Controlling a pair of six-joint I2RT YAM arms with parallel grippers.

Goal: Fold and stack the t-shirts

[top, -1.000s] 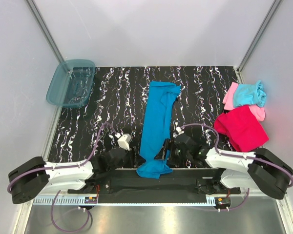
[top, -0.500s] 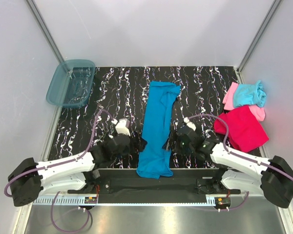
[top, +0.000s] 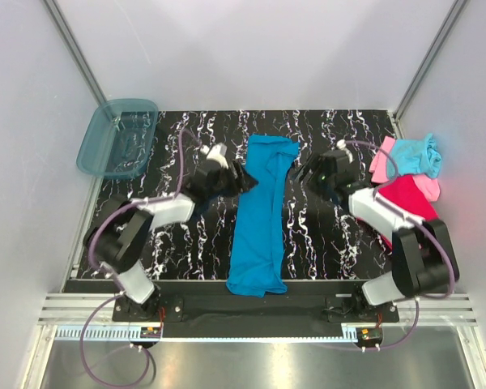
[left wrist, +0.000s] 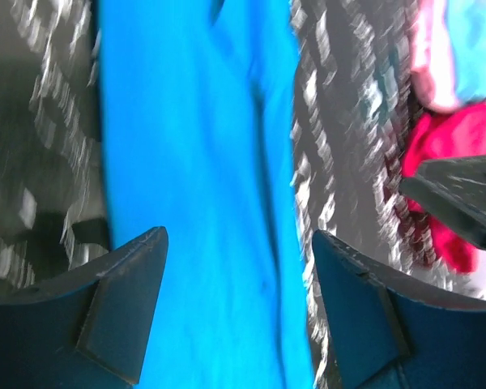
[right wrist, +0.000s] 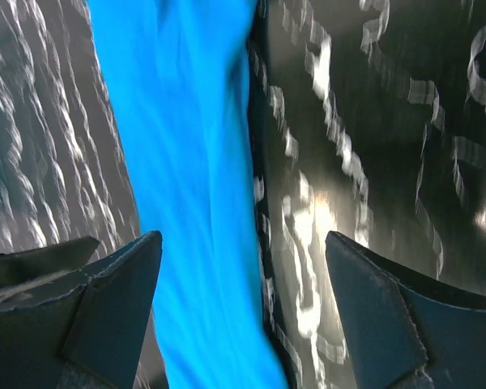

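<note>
Left gripper (top: 241,180) gaping wide, gripping nothing, hovering beside left edge of blue t-shirt (top: 259,215). Right gripper (top: 311,173) also gaping wide, empty, hovering near shirt's right edge. Shirt lying as long narrow strip along middle of table (top: 324,239). Magenta-red t-shirt (top: 411,203), light pink t-shirt (top: 428,189) and aqua t-shirt (top: 413,156) lying heaped at far right.

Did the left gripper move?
Yes. The left gripper moved away from the near edge, farther up the table, closer to the bin.
</note>
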